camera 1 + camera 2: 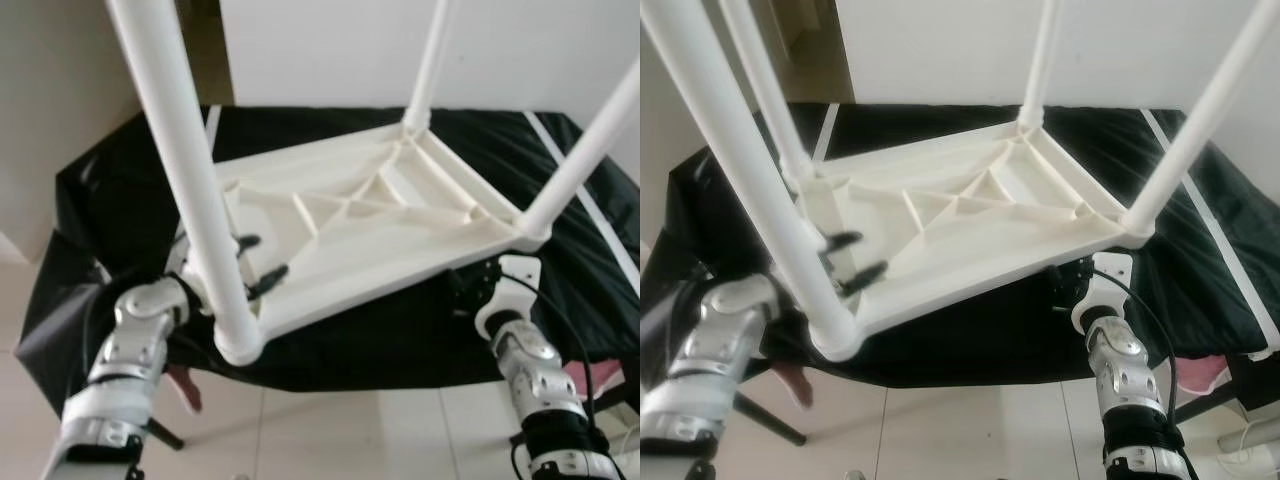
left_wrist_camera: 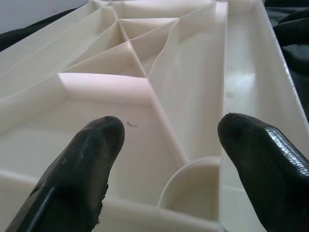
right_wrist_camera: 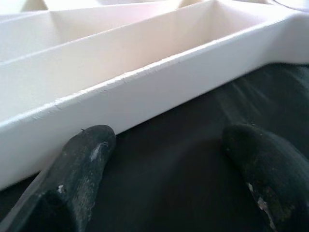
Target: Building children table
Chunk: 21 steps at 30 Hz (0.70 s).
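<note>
Black cloth, upturned white table, spread left pincer

Upturned table top: cream moulded plastic, smooth with a soft sheen, ribbed underside; legs are smooth white glossy tubes. Black sheet under it looks like thin, slightly shiny, creased plastic or cloth. Gripper fingers are matt black rubbery plastic, scuffed; forearms brushed silver metal; floor glossy pale tile.

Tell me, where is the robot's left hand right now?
The left hand is on the robot's left, fingers open over the upturned white table, beside its nearest leg.
</note>
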Tool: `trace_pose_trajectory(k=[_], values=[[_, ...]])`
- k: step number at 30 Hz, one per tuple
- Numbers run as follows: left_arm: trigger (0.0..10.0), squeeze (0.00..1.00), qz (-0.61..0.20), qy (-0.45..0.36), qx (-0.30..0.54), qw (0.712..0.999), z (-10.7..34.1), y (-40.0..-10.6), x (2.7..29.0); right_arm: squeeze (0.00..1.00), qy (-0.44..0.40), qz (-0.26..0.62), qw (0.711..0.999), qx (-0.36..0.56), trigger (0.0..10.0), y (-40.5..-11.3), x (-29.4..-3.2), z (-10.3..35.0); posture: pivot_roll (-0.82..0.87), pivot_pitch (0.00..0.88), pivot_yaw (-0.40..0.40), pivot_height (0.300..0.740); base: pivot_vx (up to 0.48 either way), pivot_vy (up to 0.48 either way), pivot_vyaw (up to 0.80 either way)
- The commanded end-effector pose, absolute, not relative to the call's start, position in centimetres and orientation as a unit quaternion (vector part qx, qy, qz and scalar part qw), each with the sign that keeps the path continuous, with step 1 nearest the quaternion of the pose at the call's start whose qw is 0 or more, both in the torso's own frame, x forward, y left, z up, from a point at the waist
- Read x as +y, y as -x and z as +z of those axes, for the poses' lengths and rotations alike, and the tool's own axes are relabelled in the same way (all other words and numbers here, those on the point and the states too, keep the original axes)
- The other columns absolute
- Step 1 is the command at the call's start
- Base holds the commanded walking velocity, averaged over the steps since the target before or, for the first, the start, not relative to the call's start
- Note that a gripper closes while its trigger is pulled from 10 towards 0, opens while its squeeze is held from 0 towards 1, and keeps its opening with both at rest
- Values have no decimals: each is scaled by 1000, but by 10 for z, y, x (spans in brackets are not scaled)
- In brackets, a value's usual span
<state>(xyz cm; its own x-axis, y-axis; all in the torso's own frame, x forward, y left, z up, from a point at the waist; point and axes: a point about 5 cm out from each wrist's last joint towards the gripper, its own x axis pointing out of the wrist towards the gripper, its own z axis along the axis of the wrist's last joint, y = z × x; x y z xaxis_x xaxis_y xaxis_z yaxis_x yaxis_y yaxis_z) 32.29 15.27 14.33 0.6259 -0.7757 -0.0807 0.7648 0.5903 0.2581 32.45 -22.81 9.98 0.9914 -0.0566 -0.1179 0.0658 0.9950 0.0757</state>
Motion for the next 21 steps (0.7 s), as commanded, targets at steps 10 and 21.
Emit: trace_pose_trajectory(k=[10, 21], values=[[10000, 0, -507, -120, -7, 854, 138, -311, 104, 0, -58, 2, 997, 58, 10000, -346, -200, 100, 9, 45, -14, 740, 0, 0, 0], [10000, 0, -520, -52, -54, 851, 157, -302, 64, 0, -59, 82, 993, 55, 10000, -340, -178, 91, -11, 45, 4, 740, 0, 0, 0]])
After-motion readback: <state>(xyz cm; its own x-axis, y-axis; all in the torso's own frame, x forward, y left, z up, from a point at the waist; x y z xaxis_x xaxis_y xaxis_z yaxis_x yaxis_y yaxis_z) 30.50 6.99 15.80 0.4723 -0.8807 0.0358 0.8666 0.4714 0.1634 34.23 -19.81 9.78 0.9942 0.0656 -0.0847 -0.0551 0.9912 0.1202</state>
